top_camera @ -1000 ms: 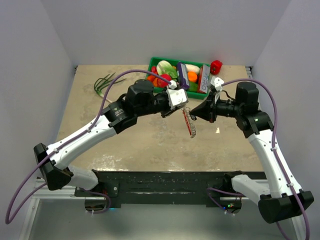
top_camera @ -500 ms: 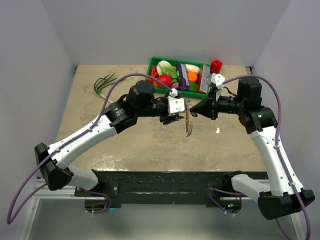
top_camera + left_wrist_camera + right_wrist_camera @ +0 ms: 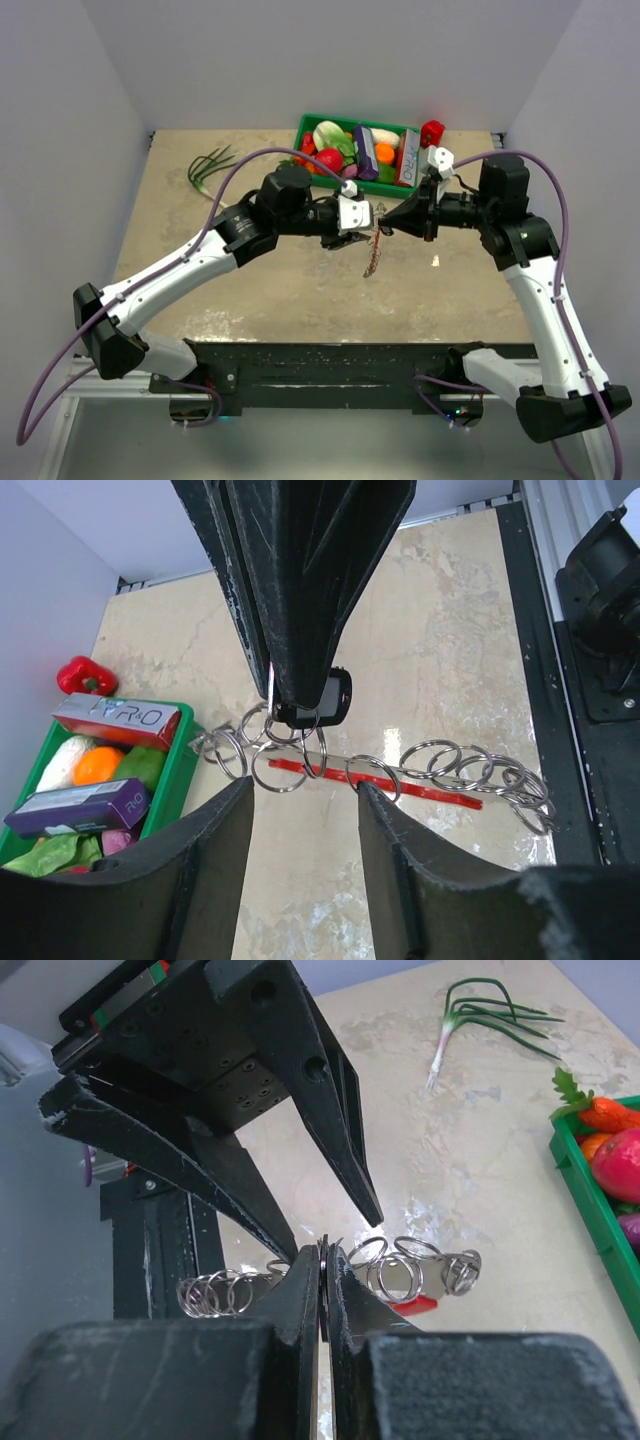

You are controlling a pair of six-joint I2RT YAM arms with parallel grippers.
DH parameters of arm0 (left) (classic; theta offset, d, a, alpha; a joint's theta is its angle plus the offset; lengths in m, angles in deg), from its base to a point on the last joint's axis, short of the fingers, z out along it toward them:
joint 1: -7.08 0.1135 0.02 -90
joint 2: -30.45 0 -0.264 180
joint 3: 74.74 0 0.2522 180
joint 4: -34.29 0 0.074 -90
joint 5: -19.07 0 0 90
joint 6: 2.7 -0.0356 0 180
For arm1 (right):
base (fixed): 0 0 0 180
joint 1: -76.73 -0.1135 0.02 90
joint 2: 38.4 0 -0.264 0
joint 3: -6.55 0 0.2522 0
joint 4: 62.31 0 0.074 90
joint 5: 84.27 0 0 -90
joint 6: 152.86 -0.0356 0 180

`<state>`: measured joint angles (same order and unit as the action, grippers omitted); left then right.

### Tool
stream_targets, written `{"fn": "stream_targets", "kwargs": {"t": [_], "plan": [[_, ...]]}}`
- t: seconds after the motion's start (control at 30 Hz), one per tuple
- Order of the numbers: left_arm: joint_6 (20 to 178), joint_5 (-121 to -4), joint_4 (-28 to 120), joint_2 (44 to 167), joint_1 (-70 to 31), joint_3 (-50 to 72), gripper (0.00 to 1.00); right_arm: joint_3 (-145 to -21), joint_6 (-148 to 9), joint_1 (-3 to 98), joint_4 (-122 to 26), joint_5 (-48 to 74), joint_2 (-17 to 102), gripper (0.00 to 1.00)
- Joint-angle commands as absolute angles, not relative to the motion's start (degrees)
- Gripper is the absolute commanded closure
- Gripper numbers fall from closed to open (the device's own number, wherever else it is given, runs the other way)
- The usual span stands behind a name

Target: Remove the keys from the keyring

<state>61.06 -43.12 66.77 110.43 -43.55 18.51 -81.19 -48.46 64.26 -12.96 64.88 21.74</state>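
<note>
A chain of several thin silvery rings, the keyring [image 3: 430,765], hangs in mid-air with a red strip tag [image 3: 420,792] along it. In the top view the bunch [image 3: 371,256] dangles between the two arms. My right gripper [image 3: 322,1252] is shut on a thin flat key. From the left wrist view its black head [image 3: 335,696] shows at the right gripper's tip [image 3: 384,228]. My left gripper [image 3: 303,783] stands open just below the rings, its right fingertip [image 3: 372,798] at one ring, nothing between the pads. In the top view the left gripper [image 3: 352,228] faces the right one closely.
A green bin [image 3: 303,127] with toy vegetables and boxes stands at the back, and a red pepper [image 3: 432,132] lies to its right. Spring onions [image 3: 210,165] lie at the back left. Below the bunch is beige tabletop [image 3: 300,290].
My left gripper has opened and let go of the bunch. The ring chain now swings a little to the left, hanging from the right gripper, which moved slightly up.
</note>
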Motion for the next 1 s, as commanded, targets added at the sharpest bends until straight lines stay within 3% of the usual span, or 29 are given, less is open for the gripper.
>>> {"fn": "stream_targets", "kwargs": {"t": [0.0, 0.17, 0.6, 0.97], "plan": [[62.0, -41.2, 64.0, 110.9, -43.3, 18.7, 0.59, -83.1, -49.8, 64.1, -15.4, 67.1, 20.2, 1.00], [62.7, -39.4, 64.1, 111.6, -43.3, 19.4, 0.67, -82.3, -50.1, 64.1, -15.9, 67.4, 19.8, 1.00], [65.4, -37.5, 63.5, 112.5, -43.0, 20.9, 0.66, -81.2, -47.9, 64.2, -14.8, 65.1, 19.3, 1.00], [68.2, -36.7, 61.5, 111.7, -41.2, 20.5, 0.70, -79.6, -46.5, 64.2, -14.0, 63.9, 19.2, 1.00]]}}
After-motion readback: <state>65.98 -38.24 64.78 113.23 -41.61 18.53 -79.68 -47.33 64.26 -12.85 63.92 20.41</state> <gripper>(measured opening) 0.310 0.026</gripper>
